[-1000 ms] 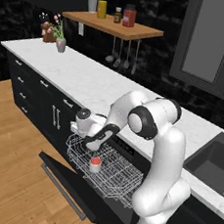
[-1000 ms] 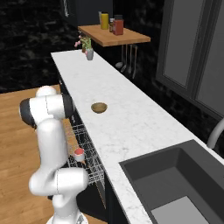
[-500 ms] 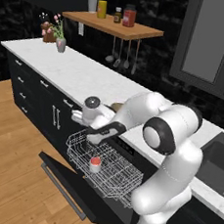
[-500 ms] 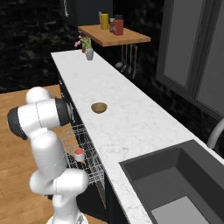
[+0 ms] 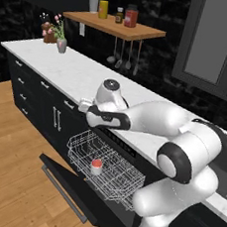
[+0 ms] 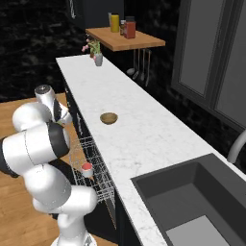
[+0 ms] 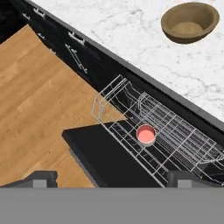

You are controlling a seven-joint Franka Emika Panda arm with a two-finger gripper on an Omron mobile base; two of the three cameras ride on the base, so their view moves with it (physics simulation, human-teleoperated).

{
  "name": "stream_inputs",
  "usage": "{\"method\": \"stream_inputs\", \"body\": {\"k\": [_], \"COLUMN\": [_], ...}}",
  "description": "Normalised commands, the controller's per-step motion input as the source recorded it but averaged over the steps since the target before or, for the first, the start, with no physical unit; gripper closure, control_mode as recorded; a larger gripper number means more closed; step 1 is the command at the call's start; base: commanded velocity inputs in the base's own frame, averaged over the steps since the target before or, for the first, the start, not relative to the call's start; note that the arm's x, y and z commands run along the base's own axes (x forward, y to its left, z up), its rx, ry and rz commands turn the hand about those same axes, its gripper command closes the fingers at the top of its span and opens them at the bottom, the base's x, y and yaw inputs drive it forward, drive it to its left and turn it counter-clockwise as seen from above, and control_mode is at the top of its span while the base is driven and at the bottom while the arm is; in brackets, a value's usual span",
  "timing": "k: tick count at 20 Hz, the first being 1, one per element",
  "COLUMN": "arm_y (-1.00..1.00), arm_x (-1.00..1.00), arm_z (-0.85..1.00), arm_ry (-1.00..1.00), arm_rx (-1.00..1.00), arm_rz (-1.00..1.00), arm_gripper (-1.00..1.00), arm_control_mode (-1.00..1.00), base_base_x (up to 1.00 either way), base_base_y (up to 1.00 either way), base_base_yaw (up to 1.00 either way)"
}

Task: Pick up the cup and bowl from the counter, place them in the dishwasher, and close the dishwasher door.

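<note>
The cup [image 7: 146, 134] is standing upright, red mouth up, in the dishwasher [image 5: 131, 150] rack [image 7: 175, 131]. The bowl [image 7: 190, 22] is sitting empty on the counter [image 6: 144, 129]. The gripper [image 7: 111, 177] is hanging wide, empty.

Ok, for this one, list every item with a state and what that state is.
cup: upright in the dishwasher rack, released
bowl: upright and empty on the counter
dishwasher door: open, folded down
dishwasher rack: pulled out over the door
end effector: open, holding nothing
</note>
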Motion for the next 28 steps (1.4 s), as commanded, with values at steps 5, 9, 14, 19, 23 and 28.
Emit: {"method": "stream_inputs", "body": {"k": [5, 9, 14, 19, 23, 28], "arm_y": [-0.09, -0.03, -0.07, -0.41, -0.53, -0.49], "arm_x": [0.0, 0.02, 0.28, 0.36, 0.4, 0.5], "arm_z": [0.6, 0.0, 0.06, -0.07, -0.43, -0.28], "arm_ry": [0.03, 0.19, 0.09, 0.0, -0.01, 0.0], "arm_rx": [-0.15, -0.28, -0.23, -0.08, 0.0, 0.0], "arm_rz": [0.37, 0.34, 0.22, 0.2, 0.22, 0.17], "arm_gripper": [-1.0, -1.0, -1.0, -1.0, -1.0, -1.0], "arm_control_mode": [-1.0, -1.0, -1.0, -1.0, -1.0, -1.0], "base_base_x": [0.0, 0.0, 0.0, 0.0, 0.0, 0.0], "base_base_y": [0.0, 0.0, 0.0, 0.0, 0.0, 0.0], "base_base_yaw": [0.0, 0.0, 0.0, 0.0, 0.0, 0.0]}}
